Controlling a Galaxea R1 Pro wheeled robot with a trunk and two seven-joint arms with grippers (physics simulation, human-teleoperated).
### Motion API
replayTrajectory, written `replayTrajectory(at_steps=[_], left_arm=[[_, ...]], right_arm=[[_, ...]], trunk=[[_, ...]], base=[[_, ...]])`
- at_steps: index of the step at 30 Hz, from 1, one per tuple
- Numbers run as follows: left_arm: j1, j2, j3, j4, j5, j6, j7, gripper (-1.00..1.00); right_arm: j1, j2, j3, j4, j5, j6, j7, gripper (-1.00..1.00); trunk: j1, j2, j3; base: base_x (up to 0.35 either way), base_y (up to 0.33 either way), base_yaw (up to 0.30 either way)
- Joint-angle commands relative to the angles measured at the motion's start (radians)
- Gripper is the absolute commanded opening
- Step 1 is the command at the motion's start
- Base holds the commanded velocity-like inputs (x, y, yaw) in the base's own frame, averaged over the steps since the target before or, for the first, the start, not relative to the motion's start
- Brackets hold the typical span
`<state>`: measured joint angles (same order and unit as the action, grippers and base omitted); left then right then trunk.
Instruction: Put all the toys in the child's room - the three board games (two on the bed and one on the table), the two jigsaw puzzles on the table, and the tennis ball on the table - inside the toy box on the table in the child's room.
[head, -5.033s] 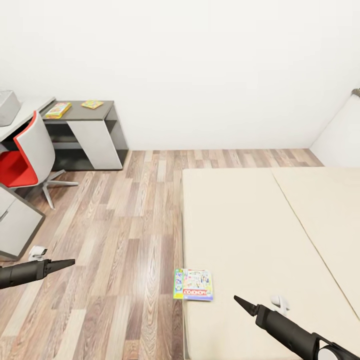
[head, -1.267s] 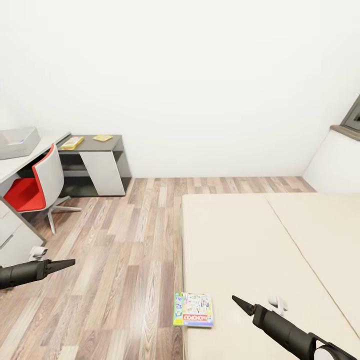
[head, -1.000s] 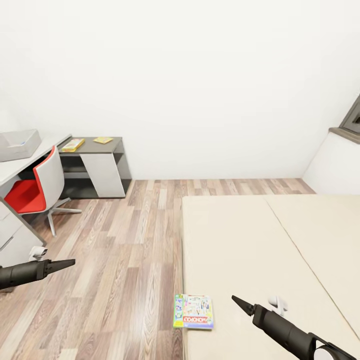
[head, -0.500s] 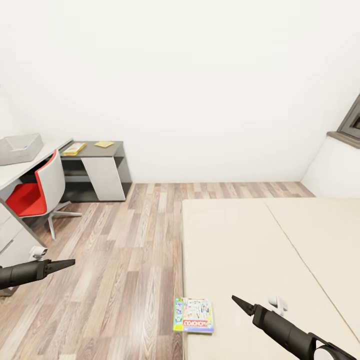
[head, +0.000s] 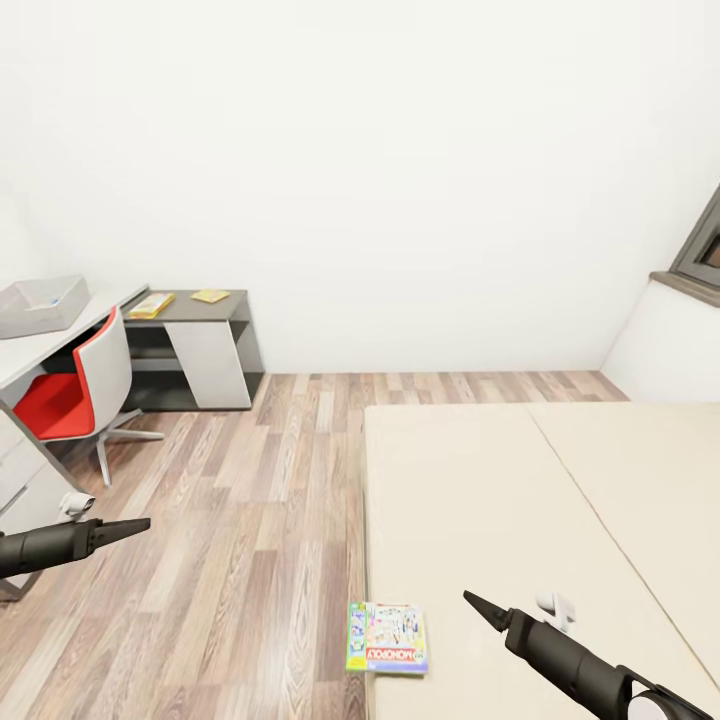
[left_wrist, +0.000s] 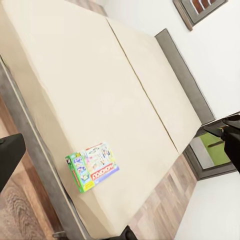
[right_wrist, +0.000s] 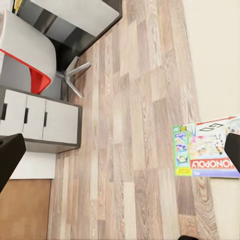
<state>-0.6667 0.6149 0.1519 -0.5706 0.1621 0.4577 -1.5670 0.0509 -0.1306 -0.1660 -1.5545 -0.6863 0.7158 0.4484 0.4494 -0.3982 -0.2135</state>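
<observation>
— Right, starting where? With the arms?

— Yes. Left black gripper (head: 135, 524) held out low over the wood-plank floor (head: 250, 520), forearm near level, tip aimed toward the bed. Tapers to one sharp point in the head view, fingers wide apart, holding nothing.

— And the other?

— Right black gripper (head: 478, 605) raised over the plain beige mattress (head: 480, 500), forearm slanting up from the lower right corner, tip aimed toward the floor side. Same single point, fingers open wide, holding nothing.

— Where is the game?

— White-green-blue printed cardboard game box with a red MONOPOLY stripe (head: 387, 637) lying flat at the mattress's near edge, green side overhanging toward the floor. Just beside the right gripper's tip, apart from it. Seen too from the left wrist (left_wrist: 93, 164) and the right wrist (right_wrist: 207, 152).

— And the desk end?

— Far off at the left wall. Shallow light-grey bin with flared sides (head: 40, 304) on the light-grey desk top (head: 45, 345). On the lower dark-grey wing (head: 190, 307), a flat yellow-green-red box (head: 151, 305) and, just beside it, a thin yellowish square (head: 211, 295); print too small to read. Red-and-grey swivel chair (head: 75, 400) tucked in front, white drawers (right_wrist: 40, 120) close by.
</observation>
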Motion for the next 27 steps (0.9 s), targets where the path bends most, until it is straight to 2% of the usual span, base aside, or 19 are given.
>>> replayTrajectory(at_steps=[1,21,27], left_arm=[[-0.001,0.0,0.0,0.0,0.0,0.011,-0.004,1.0],[-0.001,0.0,-0.001,0.0,0.0,0.011,-0.004,1.0],[-0.001,0.0,-0.001,0.0,-0.001,0.011,-0.004,1.0]], right_arm=[[0.0,0.0,-0.001,-0.001,-0.003,0.006,0.002,1.0],[0.0,0.0,-0.001,-0.001,-0.002,0.005,0.002,1.0],[0.0,0.0,0.0,-0.001,-0.004,-0.036,0.001,1.0]], trunk=[[0.001,-0.002,0.0],[0.001,-0.002,0.031],[0.001,-0.002,0.033]], base=[[0.0,0.0,0.0],[0.0,0.0,0.0],[0.0,0.0,0.0]])
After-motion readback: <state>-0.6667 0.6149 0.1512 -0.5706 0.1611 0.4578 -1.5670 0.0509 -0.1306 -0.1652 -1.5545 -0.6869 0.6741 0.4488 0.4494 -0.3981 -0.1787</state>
